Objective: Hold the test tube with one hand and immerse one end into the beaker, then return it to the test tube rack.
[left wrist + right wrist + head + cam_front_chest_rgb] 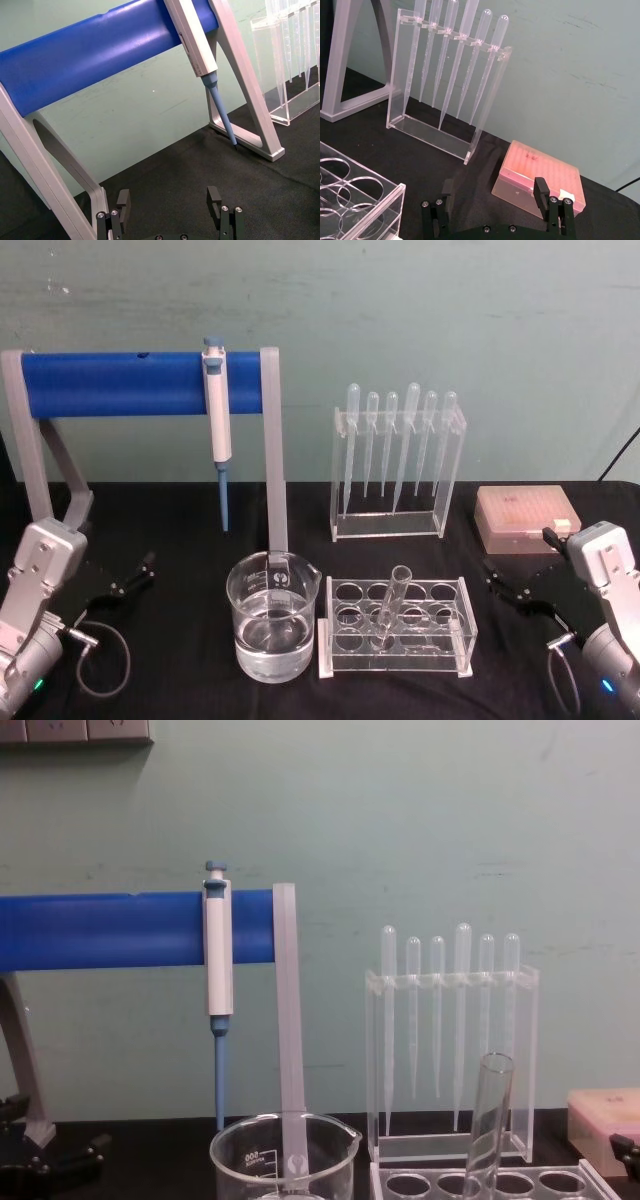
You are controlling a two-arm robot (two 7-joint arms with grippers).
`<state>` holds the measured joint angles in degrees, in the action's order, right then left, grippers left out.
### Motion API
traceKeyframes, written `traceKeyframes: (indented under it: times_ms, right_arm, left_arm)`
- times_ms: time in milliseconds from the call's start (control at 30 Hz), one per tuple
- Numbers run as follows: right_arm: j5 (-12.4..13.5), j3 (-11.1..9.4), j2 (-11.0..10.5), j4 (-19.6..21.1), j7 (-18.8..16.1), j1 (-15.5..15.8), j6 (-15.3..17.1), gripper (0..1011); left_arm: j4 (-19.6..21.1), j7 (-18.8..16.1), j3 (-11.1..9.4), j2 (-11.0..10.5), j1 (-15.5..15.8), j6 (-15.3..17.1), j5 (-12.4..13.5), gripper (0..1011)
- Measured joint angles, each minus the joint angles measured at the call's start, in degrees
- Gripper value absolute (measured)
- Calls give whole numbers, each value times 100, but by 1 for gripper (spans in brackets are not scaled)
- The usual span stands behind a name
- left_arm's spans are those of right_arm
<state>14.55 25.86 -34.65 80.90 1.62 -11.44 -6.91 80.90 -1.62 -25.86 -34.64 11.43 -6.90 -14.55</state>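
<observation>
The test tube [391, 606] leans tilted in a hole of the clear rack [345, 650] at the front centre, its flared rim up; the chest view shows the test tube [489, 1120] rising above that rack [385, 1182]. Left of the rack stands the beaker [273, 620], holding clear liquid, also seen low in the chest view as the beaker [284, 1154]. My left gripper [134, 575] rests open low at the left, apart from both. My right gripper [497, 580] is open at the right, a short way from the rack. In the wrist views the left gripper [169, 200] and right gripper [494, 189] hold nothing.
A blue bar stand [130, 383] carries a white-and-blue pipettor [218, 420] behind the beaker. A clear holder with several pipettes [397, 460] stands behind the rack. A pink box [525, 520] lies at the right, just beyond my right gripper. Black cloth covers the table.
</observation>
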Motion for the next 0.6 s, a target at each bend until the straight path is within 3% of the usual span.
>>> traceKeyframes:
  times_ms: [367, 600]
  right_arm:
    - [-3, -5, 0, 0, -4, 0, -1, 1002]
    - [78, -259, -90, 289, -270, 53, -247, 1002]
  left_arm:
    - [0, 0, 0, 0, 0, 0, 0, 1000]
    - [0, 0, 0, 0, 0, 0, 0, 1000]
